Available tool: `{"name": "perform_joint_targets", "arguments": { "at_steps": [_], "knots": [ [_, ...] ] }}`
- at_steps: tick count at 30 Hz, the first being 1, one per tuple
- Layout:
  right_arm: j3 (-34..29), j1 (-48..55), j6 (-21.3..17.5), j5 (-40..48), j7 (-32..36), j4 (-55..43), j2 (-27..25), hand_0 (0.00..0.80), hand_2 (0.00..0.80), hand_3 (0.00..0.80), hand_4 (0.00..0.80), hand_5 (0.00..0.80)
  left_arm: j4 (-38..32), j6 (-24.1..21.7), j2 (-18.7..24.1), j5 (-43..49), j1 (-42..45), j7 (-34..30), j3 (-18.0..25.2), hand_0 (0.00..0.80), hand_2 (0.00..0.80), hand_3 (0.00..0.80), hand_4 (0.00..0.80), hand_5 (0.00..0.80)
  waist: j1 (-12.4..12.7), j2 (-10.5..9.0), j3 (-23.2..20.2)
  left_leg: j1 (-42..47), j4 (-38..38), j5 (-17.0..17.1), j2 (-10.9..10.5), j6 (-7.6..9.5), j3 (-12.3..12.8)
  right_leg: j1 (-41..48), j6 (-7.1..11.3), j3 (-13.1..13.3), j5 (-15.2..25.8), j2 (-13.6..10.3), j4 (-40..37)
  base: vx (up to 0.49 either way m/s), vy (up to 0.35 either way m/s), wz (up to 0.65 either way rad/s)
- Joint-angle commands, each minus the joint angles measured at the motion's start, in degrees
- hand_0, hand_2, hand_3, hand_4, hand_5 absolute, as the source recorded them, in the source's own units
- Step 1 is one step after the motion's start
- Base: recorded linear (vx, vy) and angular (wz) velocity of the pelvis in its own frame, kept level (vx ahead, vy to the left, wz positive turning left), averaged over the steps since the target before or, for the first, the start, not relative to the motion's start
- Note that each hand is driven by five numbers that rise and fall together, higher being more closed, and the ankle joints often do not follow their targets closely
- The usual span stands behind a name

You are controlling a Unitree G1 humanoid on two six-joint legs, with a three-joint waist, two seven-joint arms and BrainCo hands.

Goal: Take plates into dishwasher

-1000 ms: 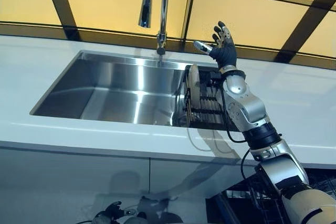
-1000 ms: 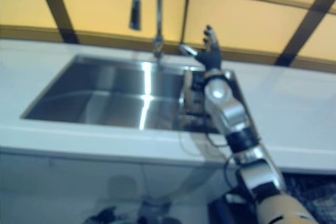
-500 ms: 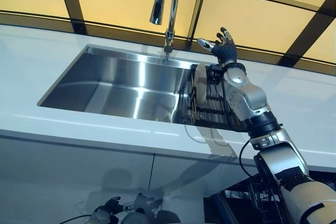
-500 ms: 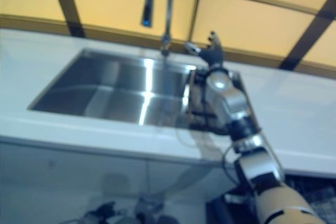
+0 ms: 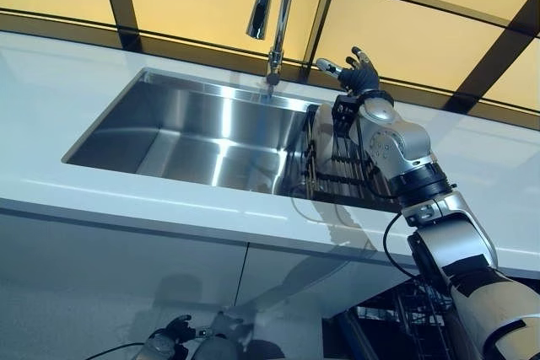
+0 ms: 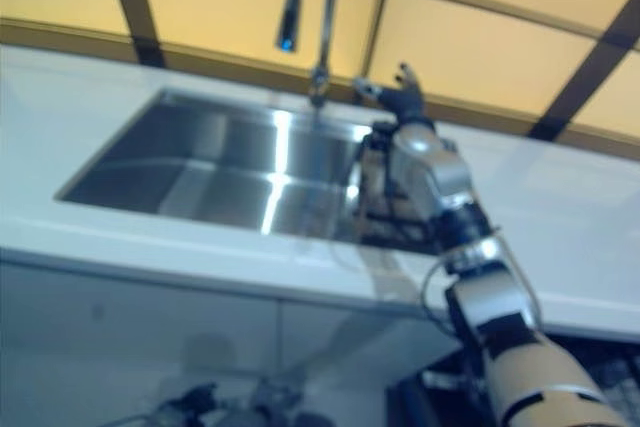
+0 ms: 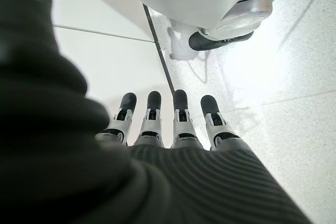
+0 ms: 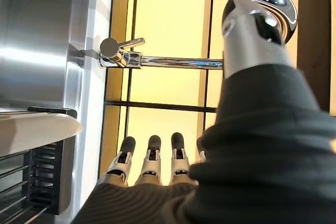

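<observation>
A cream plate (image 5: 318,139) stands on edge in a black wire dish rack (image 5: 342,176) at the right end of the steel sink (image 5: 194,128). My right hand (image 5: 358,76) is open with fingers spread, just above the rack's far end and to the right of the faucet. It holds nothing and is clear of the plate. In the right wrist view its straight fingers (image 8: 152,161) point at the yellow wall, with the plate's rim (image 8: 37,128) and the rack (image 8: 47,182) beside them. My left hand (image 7: 173,124) hangs below the counter, open and empty.
A tall chrome faucet (image 5: 283,6) rises behind the sink, close to the left of my right hand. White counter (image 5: 101,200) surrounds the sink. A dark wire dishwasher rack (image 5: 405,326) shows below the counter at the lower right.
The camera has shifted. My right hand has sunk a little towards the rack's far end and stays open. The plate has not moved.
</observation>
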Motion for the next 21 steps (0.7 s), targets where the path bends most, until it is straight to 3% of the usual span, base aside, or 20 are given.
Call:
{"name": "perform_joint_targets", "arguments": {
  "at_steps": [1, 9, 21],
  "knots": [
    [1.68, -6.49, -0.58, 1.40, 0.88, 2.73, -5.08, 0.000, 0.000, 0.000, 0.000, 0.000, 2.75, -0.49, -0.37, -2.09, -2.76, 0.40, -2.73, 0.000, 0.000, 0.000, 0.000, 0.000, 1.53, 2.72, -2.18, 8.64, -14.10, 2.40, -1.78, 3.88, 3.31, -1.27, 0.00, 3.18, 4.81, -0.91, 7.70, 0.000, 0.000, 0.00],
    [2.53, -5.74, 2.46, 2.22, 1.67, 4.94, -4.27, 0.000, 0.000, 0.000, 0.000, 0.000, 2.66, -0.37, -0.54, -2.46, -3.30, 0.77, -2.94, 0.000, 0.000, 0.000, 0.000, 0.000, 1.42, 2.41, -1.93, 8.64, -14.10, 2.31, -1.73, 3.88, 3.39, -1.70, 0.06, 3.35, 4.82, -0.82, 7.89, 0.000, 0.000, 0.00],
    [2.52, -6.04, 3.94, 1.49, 1.94, 8.66, -4.76, 0.000, 0.000, 0.000, 0.000, 0.000, 2.94, -0.32, -0.66, -3.30, -3.58, 1.10, -3.41, 0.000, 0.000, 0.000, 0.000, 0.000, 1.48, 2.56, -1.71, 8.59, -14.10, 2.20, -1.87, 3.75, 3.37, -2.26, 0.38, 3.00, 5.22, -1.25, 7.87, 0.000, 0.000, 0.00]
  ]
}}
